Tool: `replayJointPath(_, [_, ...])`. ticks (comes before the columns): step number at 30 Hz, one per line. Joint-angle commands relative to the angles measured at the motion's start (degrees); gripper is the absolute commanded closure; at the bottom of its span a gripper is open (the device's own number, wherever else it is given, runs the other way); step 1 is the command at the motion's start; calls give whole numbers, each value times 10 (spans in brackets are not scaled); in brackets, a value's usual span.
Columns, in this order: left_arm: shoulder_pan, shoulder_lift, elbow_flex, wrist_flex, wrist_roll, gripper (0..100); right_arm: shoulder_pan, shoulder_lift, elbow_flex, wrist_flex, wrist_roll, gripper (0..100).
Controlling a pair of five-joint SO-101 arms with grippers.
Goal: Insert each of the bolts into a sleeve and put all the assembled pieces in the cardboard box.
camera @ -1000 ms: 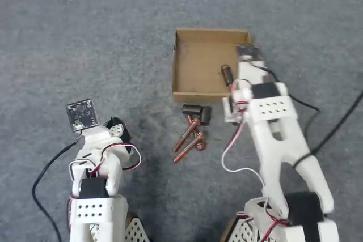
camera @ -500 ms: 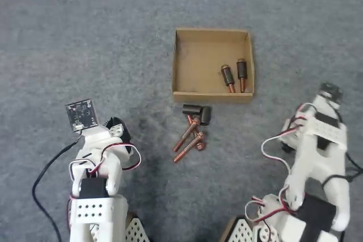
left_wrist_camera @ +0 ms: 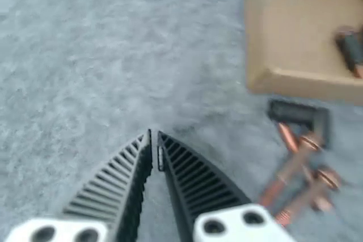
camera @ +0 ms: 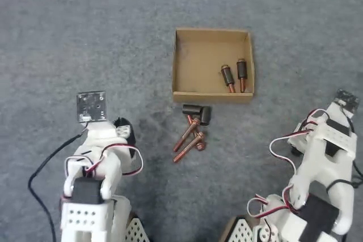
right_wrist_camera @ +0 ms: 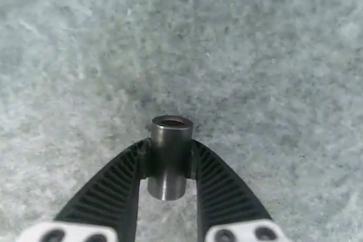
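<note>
Cardboard box (camera: 198, 60), w/ two assembled pcs (camera: 228, 76) inside, is sitting ahead-right of the left gripper (left_wrist_camera: 154, 140), whose jaws are resting together, empty. Right gripper (right_wrist_camera: 168, 148) is clamping a sleeve (right_wrist_camera: 168, 162). Loose bolts (camera: 190, 137) are lying nearer the left gripper. Probably mid-assembly: next it is needing a bolt picked up & lined up w/ the sleeve bore.

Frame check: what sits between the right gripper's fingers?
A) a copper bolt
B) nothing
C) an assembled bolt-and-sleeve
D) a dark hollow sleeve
D: in the right wrist view, the right gripper has its fingers clamped on a dark sleeve whose open end shows no bolt inside.
</note>
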Motion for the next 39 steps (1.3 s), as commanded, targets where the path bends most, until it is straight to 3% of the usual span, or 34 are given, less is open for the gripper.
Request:
replayJointPath(1, [47, -1, -140, 91, -11, 988, 0, -35, -4, -7, -4, 991])
replayJointPath(9, [68, 185, -305, 136, -46, 988, 0, -35, -4, -7, -4, 991])
replayJointPath(14, [129, 304, -400, 181, -72, 988, 0, -35, -4, -7, -4, 991])
replayJointPath(19, [201, 390, -416, 182, -70, 988, 0, -35, -1, -7, -4, 991])
replayJointPath(28, [241, 523, -414, 76, -69, 987, 0, -35, 6, -23, -3, 991])
replayJointPath(39, [307, 597, -392, 18, -75, 963, -1, -35, 6, -23, -2, 991])
